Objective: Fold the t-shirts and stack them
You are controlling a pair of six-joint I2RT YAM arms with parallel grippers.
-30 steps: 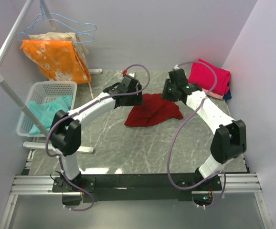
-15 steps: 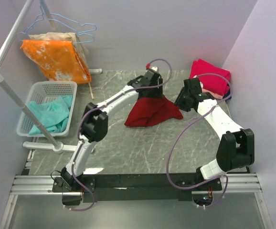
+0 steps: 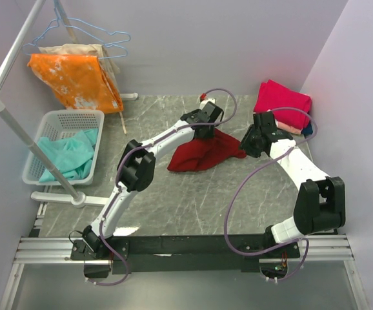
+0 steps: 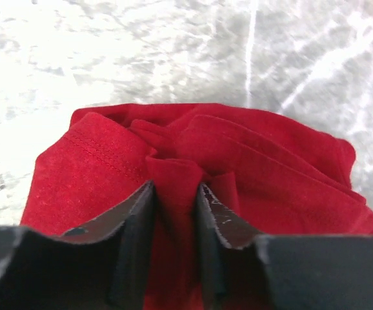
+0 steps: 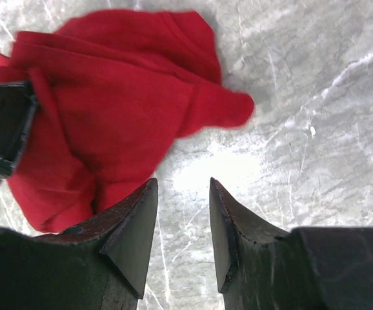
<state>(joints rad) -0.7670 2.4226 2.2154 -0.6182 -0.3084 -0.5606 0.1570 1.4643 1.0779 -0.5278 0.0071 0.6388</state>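
A dark red t-shirt [image 3: 202, 153] lies bunched on the grey marble table. My left gripper [image 3: 207, 127] is shut on a fold of it; in the left wrist view the cloth [image 4: 173, 174] is pinched between the fingers [image 4: 135, 219]. My right gripper [image 3: 246, 144] is open and empty, just right of the shirt's near right corner; the shirt [image 5: 109, 110] shows in the right wrist view, upper left. A bright pink folded shirt [image 3: 283, 105] sits on a stack at the back right. A teal shirt [image 3: 67, 155] lies in the basket.
A white basket [image 3: 64, 119] stands at the left edge. An orange cloth [image 3: 77, 79] and wire hangers [image 3: 93, 32] hang on a white rack [image 3: 6, 116] at the back left. Walls close in at the back and right.
My left gripper has moved right over the shirt's far end and come down. My right gripper has drawn back to the right.
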